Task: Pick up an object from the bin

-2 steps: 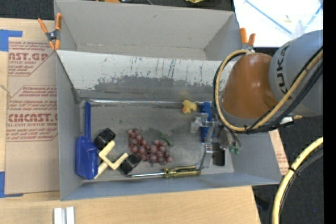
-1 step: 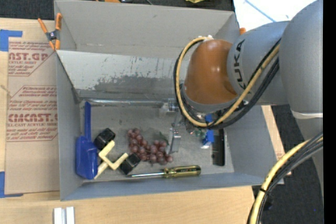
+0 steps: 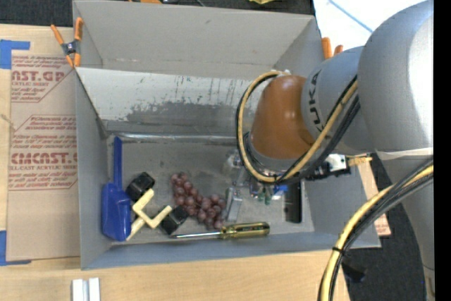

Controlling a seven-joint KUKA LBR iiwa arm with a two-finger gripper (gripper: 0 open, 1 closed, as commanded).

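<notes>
The fingers (image 3: 234, 202) are hanging low, dark-red grape bunch (image 3: 197, 199) just left, probably lining up on it; their spread, cannot tell.

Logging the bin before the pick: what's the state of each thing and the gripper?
brush: flat by the left wall.
grapes: bunched on the mid-floor.
toy: lying between brush and grapes.
screwdriver: flat along the near wall.
black bar: lying at the floor's right end.
gripper: low in the bin, between grapes and black bar.
</notes>
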